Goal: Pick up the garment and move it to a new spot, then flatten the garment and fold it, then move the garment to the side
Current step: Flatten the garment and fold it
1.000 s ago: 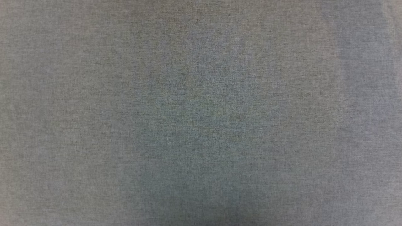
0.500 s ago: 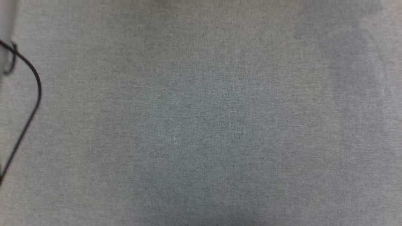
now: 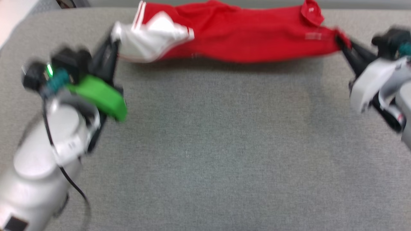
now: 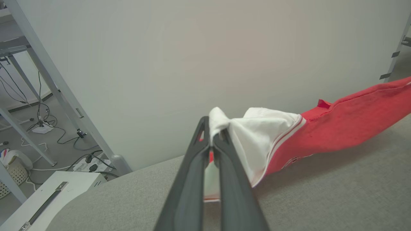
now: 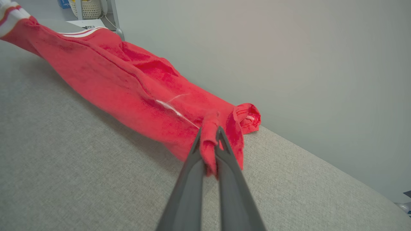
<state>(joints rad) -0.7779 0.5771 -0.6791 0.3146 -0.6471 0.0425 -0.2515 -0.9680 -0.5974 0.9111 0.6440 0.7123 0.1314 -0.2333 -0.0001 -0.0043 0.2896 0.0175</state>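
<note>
Crosswise, the garment [image 3: 244, 41] is stretched as a bunched red band between the two arms, over the far edge of the grey table [image 3: 205, 144]. A shadow lies beneath it, but whether its lower edge touches the cloth top cannot be told.

Left gripper [image 3: 111, 40]: clamped on the tip of the white sleeve [image 3: 151, 38], with a small tuft standing out past the fingertips in the left wrist view. Right gripper [image 3: 339, 41]: clamped on a narrow fold of red cloth at the opposite end.

The step in hand is judged to be carrying the garment to its new spot, ahead of flattening. Both holds are small pinches, so a harder outward pull risks slipping one end free. Moderate, equal tension is advisable. The arms should travel together at matching height, then descend together so the band meets the table along its whole length. Drawing it toward the robot while lowering should help the gathered body unroll rather than land as a rope. The printed side cannot be told from here.
</note>
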